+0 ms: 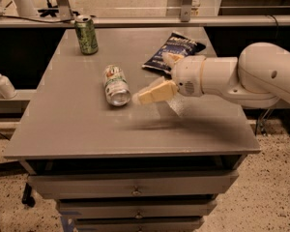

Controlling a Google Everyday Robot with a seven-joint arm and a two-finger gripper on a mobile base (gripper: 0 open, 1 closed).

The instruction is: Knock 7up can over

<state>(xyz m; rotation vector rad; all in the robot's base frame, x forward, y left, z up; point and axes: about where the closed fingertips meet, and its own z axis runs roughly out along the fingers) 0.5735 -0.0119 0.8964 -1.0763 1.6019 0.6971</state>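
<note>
Two cans, one bag (174,50) on the table (87,129): 7up can (115,85) lying on its side!
My gripper (152,78) hovers just beside it, jaws seemingly spread wide; the green can (86,34) stands upright at the back.

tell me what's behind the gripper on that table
A dark snack bag lies flat on the table behind the gripper, which hovers beside the tipped 7up can. The gripper covers the bag's near edge, so that part cannot be seen.
</note>
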